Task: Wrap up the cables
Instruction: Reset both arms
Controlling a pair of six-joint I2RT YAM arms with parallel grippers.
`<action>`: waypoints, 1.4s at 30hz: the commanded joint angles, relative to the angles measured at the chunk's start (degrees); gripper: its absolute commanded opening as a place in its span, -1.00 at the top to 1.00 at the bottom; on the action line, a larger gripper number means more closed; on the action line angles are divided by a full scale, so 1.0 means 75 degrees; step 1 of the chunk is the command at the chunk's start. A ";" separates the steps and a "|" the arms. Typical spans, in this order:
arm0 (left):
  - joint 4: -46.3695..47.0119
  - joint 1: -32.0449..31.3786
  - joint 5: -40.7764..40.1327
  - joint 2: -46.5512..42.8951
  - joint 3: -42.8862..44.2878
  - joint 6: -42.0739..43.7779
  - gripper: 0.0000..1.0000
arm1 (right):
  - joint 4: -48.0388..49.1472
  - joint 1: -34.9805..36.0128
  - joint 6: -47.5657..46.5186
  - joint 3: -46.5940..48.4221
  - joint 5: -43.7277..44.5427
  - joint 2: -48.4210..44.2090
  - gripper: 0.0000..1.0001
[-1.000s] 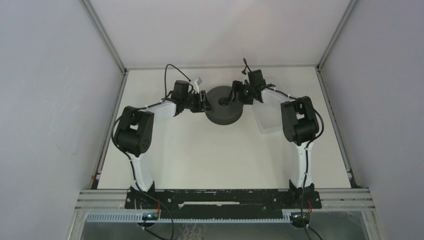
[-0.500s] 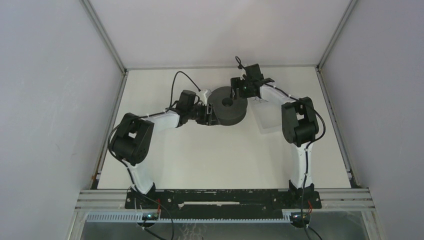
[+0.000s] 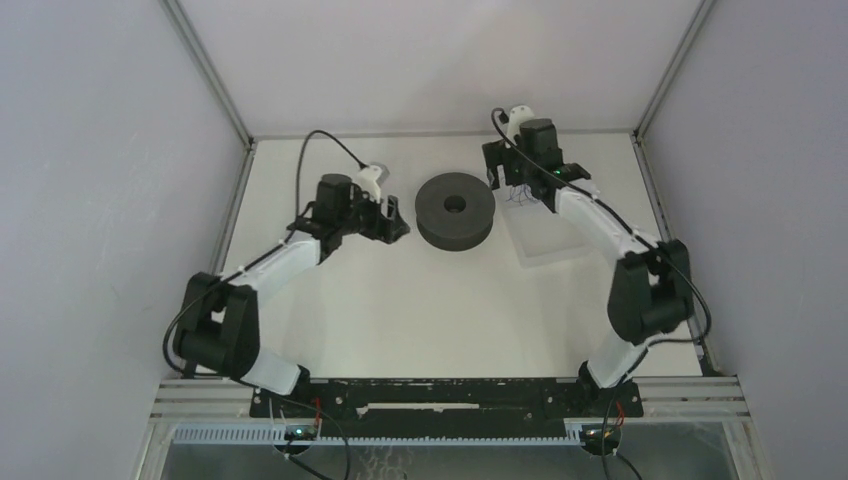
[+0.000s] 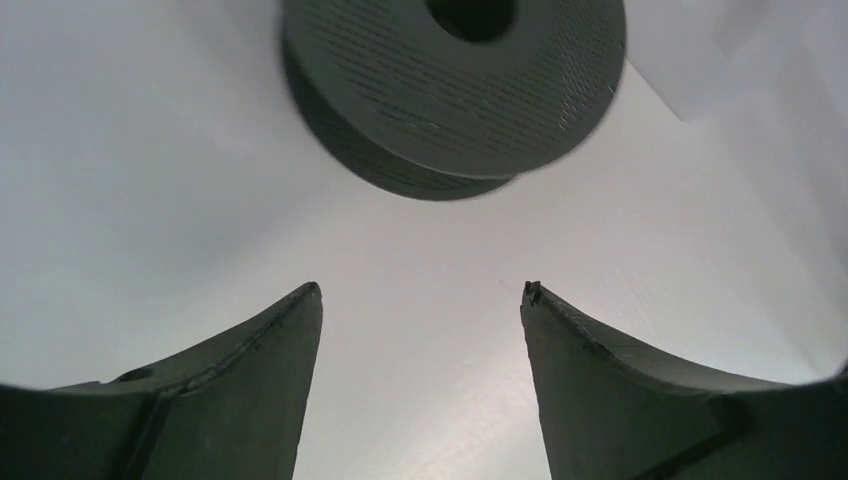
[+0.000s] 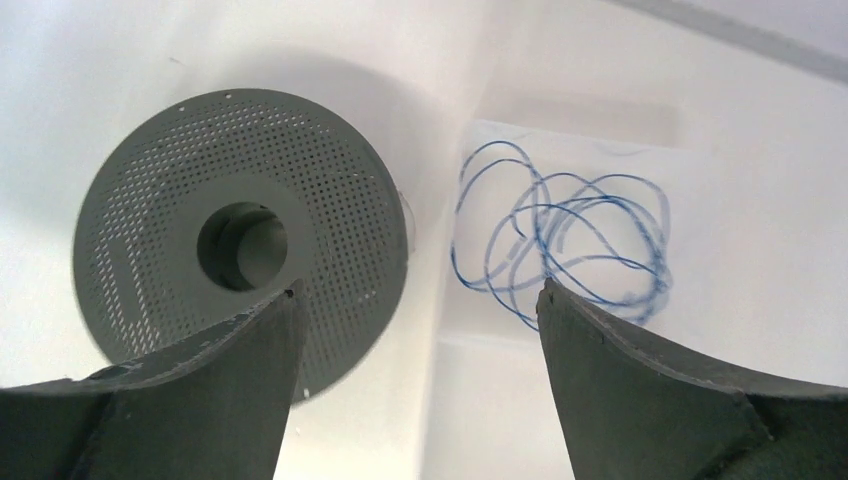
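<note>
The black perforated spool point(image 3: 455, 210) lies flat in the middle of the table, its hub hole facing up. The left wrist view shows the spool point(image 4: 450, 90) a little ahead of my left gripper point(image 4: 420, 290), which is open and empty. From above, my left gripper point(image 3: 398, 228) stands just left of the spool, apart from it. My right gripper point(image 3: 508, 182) hovers behind and right of the spool, open and empty. Its own view has the spool point(image 5: 240, 240) under its left finger. The cables are in view.
A tangle of thin blue wire point(image 5: 560, 235) lies on a translucent tray point(image 3: 550, 240) right of the spool, under my right gripper. The blue wire point(image 3: 520, 195) shows faintly from above. Grey walls close in the table on three sides.
My left gripper has let go of the spool, opened wider and pulled back to the left. My right gripper has left the spool's top and moved right, over the tray. The spool rests flat.
</note>
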 commanded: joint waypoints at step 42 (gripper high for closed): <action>0.0685 0.3620 -0.0948 -0.5810 -0.1428 0.0618 -1.00 | 0.0268 -0.2544 -0.0123 -0.4189 -0.1920 -0.7480 -0.99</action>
